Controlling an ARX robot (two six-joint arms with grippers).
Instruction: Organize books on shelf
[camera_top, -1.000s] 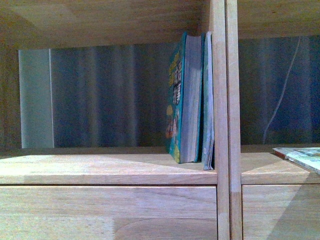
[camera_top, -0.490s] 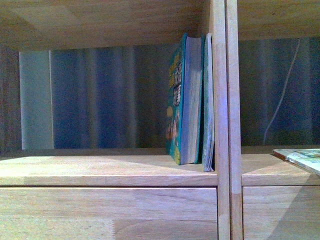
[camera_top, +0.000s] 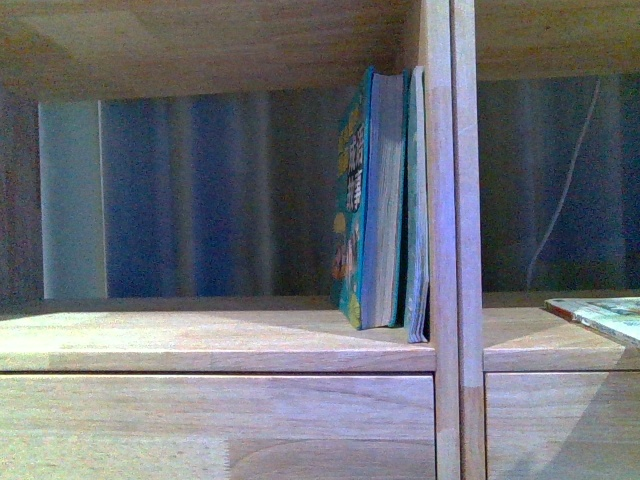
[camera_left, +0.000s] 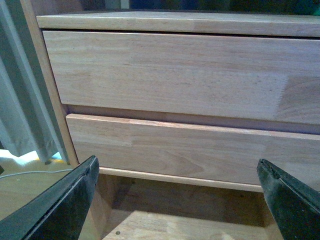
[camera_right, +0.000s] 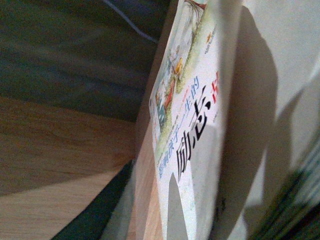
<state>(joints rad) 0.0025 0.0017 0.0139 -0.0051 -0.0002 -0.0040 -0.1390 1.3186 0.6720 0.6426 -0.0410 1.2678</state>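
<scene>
Front view vs 1 s ago: practically no change. The teal paperback (camera_top: 368, 200) stands upright at the 3 o'clock end of the left cubby, same spot as before. The thin pale bluish book (camera_top: 416, 200) is still pressed between it and the vertical divider (camera_top: 450, 200). Both rest on the shelf board (camera_top: 200, 340).

The white paperback (camera_top: 600, 315) shows at approx 4 o'clock in the right cubby. Only its corner is in frame, low over the board, and it has barely moved. In the right wrist view its cover (camera_right: 200, 125) runs through the middle of the pic at a slant. The right gripper can't be made out there, so can't tell how its jaws stand.

Left gripper (camera_left: 176, 162): jaws wide apart, nothing between them, facing two plain drawer fronts (camera_left: 175, 70).
</scene>
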